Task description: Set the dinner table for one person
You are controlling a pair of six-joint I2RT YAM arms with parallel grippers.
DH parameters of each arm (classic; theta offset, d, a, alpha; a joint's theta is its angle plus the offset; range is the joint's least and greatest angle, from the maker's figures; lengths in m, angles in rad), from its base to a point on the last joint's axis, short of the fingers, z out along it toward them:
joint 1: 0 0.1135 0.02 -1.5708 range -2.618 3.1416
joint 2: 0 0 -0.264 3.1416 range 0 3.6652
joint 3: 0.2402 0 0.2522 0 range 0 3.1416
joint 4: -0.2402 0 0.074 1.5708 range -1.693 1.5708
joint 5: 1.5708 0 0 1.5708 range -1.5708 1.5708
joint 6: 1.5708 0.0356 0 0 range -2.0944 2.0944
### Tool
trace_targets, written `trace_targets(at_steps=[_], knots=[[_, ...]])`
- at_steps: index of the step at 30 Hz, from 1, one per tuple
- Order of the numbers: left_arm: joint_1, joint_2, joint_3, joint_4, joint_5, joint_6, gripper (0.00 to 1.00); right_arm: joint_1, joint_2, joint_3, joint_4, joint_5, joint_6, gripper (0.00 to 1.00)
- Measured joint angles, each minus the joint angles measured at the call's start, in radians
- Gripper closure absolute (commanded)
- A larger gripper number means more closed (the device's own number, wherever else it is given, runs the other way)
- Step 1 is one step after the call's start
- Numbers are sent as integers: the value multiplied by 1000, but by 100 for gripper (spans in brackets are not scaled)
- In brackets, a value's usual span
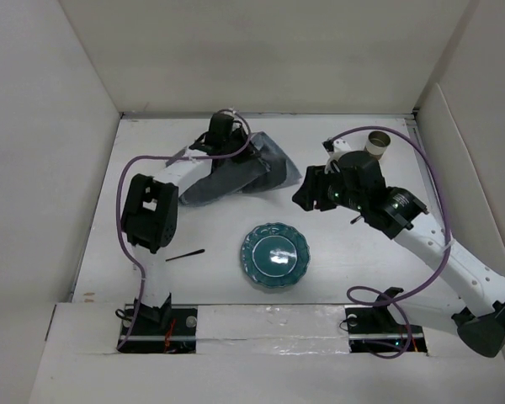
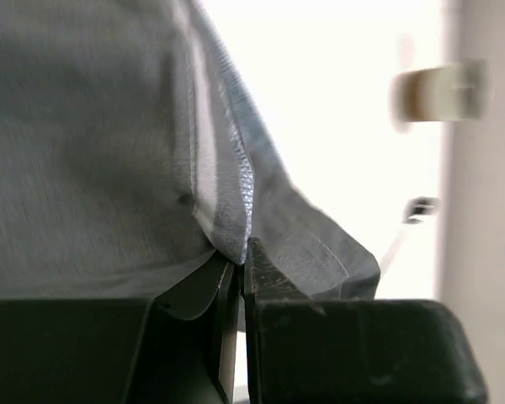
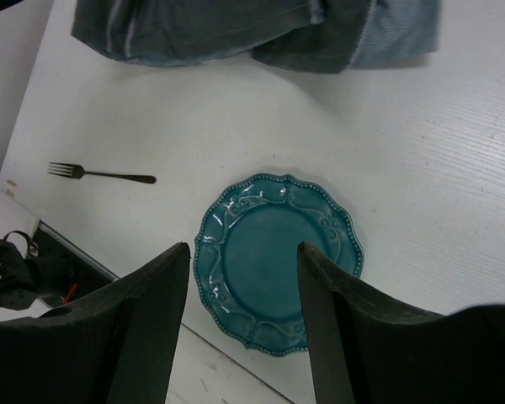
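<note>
At the far middle of the surface [image 1: 337,252], my left tool [image 2: 242,263] was clamped shut on a hemmed edge of the grey striped mat [image 1: 236,177]. The mat lay bunched and folded rather than flat, its long axis slanting from near-left to far-right, and the loose cloth trailed from that tool back toward me.

My right tool [image 3: 242,252] hung above the surface just right of the mat, fingers spread with nothing between them, looking down on the teal plate [image 1: 274,255]. The plate sat directly on the surface in the near middle, apart from the mat. The fork [image 1: 185,254] lay crosswise to the plate's left, tines pointing away from it. A cup [image 1: 377,145] stood near the far right corner.

I judged that the setting belonged toward me from the mat, where the plate already sat. So the left arm, the one gripping the cloth, would have to draw it nearward, while the right, nearer the plate, cleared the way.
</note>
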Motion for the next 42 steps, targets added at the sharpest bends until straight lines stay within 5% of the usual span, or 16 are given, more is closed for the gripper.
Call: trace_targets(at_steps=[8, 13, 15, 16, 22, 24, 25, 26, 29, 33, 35, 40, 42], knots=[[-21, 0, 146, 97, 129, -138, 100, 0, 2, 0, 17, 3, -6, 38], [-6, 3, 198, 86, 199, -168, 100, -9, -20, -11, 34, 19, -5, 22], [-5, 16, 257, 53, 220, -162, 81, -27, -18, -25, 52, 21, -2, 16], [-5, 28, 295, 35, 232, -155, 64, -39, -11, -31, 60, 21, -1, 15], [-5, 156, 507, -56, 269, -97, 48, -104, 80, -40, 90, 10, 14, 15], [-7, 174, 507, -118, 235, -58, 48, -107, 100, -40, 89, 6, 17, 23], [-8, 179, 505, -156, 211, -34, 56, -107, 103, -40, 88, 3, 21, 30], [-9, 179, 499, -193, 175, -9, 67, -107, 102, -40, 89, 0, 21, 59], [-21, 148, 448, -257, 57, 101, 97, -108, 89, -40, 89, -5, 29, 100], [-64, -9, 260, -322, -98, 282, 100, -114, 61, -43, 90, -8, 35, 100], [-117, -110, 163, -346, -196, 364, 74, -119, 49, -53, 92, -8, 35, 100], [-286, -269, 43, -429, -391, 495, 61, -136, 13, -112, 97, -11, 39, 95], [-323, -273, 37, -471, -462, 523, 53, -148, -5, -133, 96, -13, 46, 77]])
